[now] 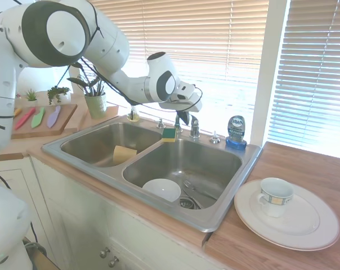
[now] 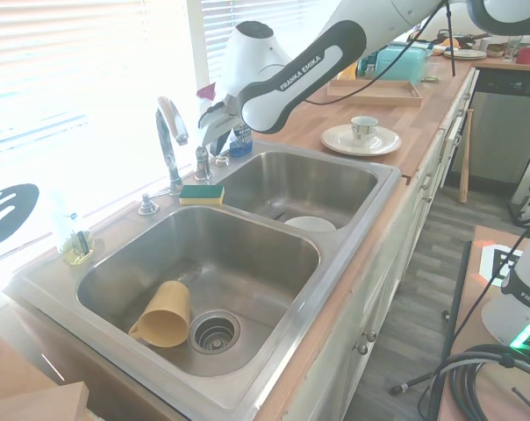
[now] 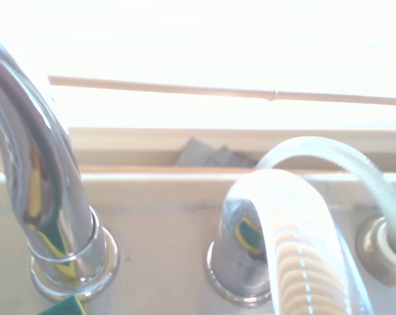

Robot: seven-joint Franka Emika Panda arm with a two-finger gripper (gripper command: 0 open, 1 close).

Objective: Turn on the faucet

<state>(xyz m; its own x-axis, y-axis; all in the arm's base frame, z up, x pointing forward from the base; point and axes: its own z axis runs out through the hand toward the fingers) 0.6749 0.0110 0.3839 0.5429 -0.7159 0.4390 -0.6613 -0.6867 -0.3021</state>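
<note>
The faucet (image 2: 166, 145) is a tall chrome gooseneck on the back ledge between the two sink basins, and its shiny base fills the wrist view (image 3: 44, 197). Its small chrome lever handle (image 2: 202, 163) (image 1: 195, 129) (image 3: 247, 252) stands just beside the spout. My gripper (image 2: 214, 142) (image 1: 183, 118) hangs point-down right above and slightly behind that handle, close to it. It looks open and holds nothing. In the first exterior view the arm hides most of the spout.
A green and yellow sponge (image 2: 201, 194) lies on the divider in front of the faucet. A blue dish soap bottle (image 1: 236, 132) stands on the ledge beyond the handle. There is a white bowl (image 1: 161, 189) in one basin and a yellow cup (image 2: 162, 316) in the other. A plate with a mug (image 1: 286, 214) sits on the counter.
</note>
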